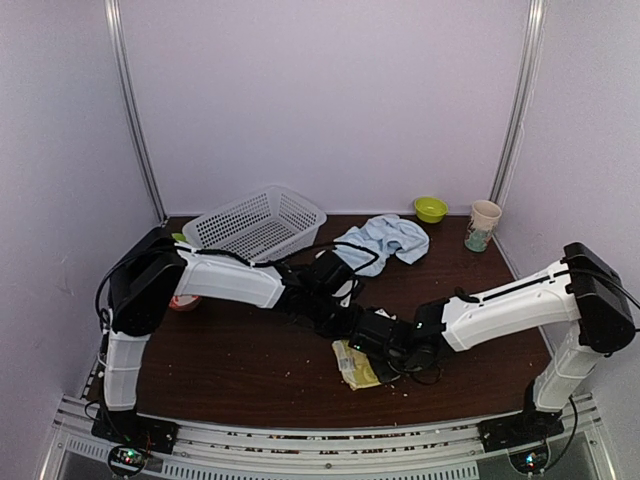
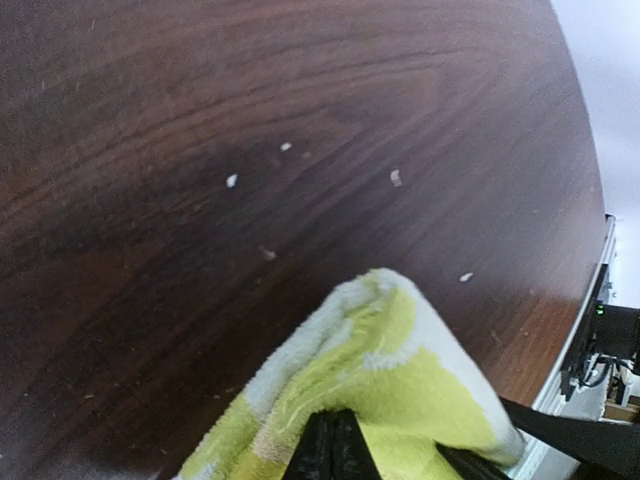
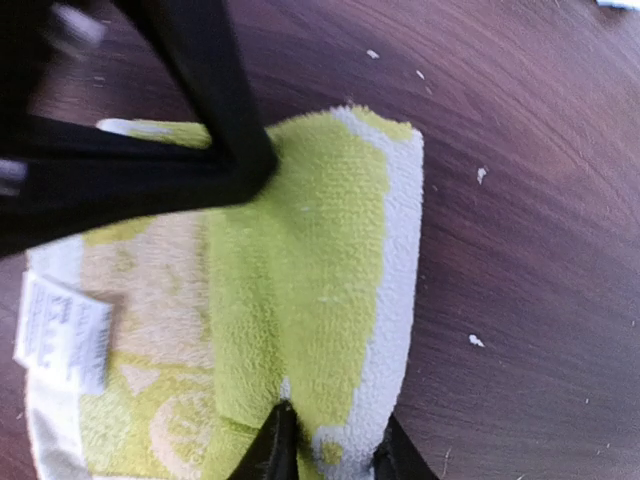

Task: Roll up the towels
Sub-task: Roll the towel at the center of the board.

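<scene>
The lime-green lemon-print towel (image 1: 355,366) lies folded on the brown table (image 1: 230,360), near the front middle. Both grippers meet over it. My left gripper (image 2: 335,445) is shut, its pointed black tips pinching a raised fold of the green towel (image 2: 390,350); in the right wrist view those tips (image 3: 252,165) sit at the fold's far corner. My right gripper (image 3: 336,455) stands open, straddling the white-bordered near edge of the green towel (image 3: 300,280). The pale blue towel (image 1: 385,238) lies crumpled at the back, untouched.
A white mesh basket (image 1: 255,222) sits tilted at the back left. A small green bowl (image 1: 431,208) and a paper cup (image 1: 484,225) stand at the back right. A red object (image 1: 186,302) shows under my left arm. White crumbs (image 2: 231,181) dot the table.
</scene>
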`<state>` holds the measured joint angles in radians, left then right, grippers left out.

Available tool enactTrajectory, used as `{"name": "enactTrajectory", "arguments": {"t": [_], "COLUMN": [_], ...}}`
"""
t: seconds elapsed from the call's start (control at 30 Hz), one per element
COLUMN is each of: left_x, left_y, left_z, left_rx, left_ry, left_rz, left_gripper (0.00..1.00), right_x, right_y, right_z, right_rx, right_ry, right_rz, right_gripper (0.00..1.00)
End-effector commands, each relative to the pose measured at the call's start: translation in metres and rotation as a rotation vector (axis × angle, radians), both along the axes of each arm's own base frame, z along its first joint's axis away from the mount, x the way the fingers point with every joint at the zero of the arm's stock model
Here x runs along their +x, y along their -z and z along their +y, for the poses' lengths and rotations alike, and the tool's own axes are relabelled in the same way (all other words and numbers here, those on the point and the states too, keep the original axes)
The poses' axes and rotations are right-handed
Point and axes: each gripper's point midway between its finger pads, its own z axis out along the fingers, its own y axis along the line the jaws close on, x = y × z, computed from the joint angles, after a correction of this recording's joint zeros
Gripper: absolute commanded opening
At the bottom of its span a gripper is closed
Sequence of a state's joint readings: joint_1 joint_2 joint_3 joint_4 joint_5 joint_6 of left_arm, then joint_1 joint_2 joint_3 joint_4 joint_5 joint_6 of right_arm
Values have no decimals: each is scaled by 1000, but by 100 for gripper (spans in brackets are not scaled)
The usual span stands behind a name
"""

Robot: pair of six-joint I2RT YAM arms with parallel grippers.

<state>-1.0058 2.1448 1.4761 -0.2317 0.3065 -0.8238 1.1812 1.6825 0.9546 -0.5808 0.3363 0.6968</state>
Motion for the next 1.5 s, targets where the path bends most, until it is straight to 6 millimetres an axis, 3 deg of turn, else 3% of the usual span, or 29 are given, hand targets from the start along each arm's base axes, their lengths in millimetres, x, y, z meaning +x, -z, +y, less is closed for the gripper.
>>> {"name": "enactTrajectory", "arguments": {"t": [0.0, 0.13, 0.43, 0.7, 1.03, 1.17, 1.37, 1.47], "left_x": [3, 2, 3, 2, 3, 2, 2, 1], "left_y": [23, 28, 31, 34, 36, 38, 39, 39], "left_z": [4, 7, 9, 12, 11, 12, 13, 13], "left_rx": [34, 43, 58, 70, 79, 86, 89, 90], "left_ry": [-23, -27, -32, -33, -33, -32, -34, -34], "left_rz": [18, 24, 22, 26, 29, 30, 32, 33], "left_gripper": [0, 0, 0, 0, 0, 0, 0, 0], "right_x": [-4, -4, -9, -27, -43, -44, -32, -19], "right_y": [-19, -21, -35, 0, 27, 14, -32, -45], "right_z": [13, 13, 13, 1, -21, -15, 7, 9], "right_rx": [86, 104, 257, 215, 105, 158, 407, 554], "right_ry": [-33, -22, 39, 54, 47, 22, 19, 51], "right_rz": [-4, 1, 60, 162, 217, 210, 195, 196], "right_gripper": [27, 30, 59, 62, 64, 69, 75, 76]}}
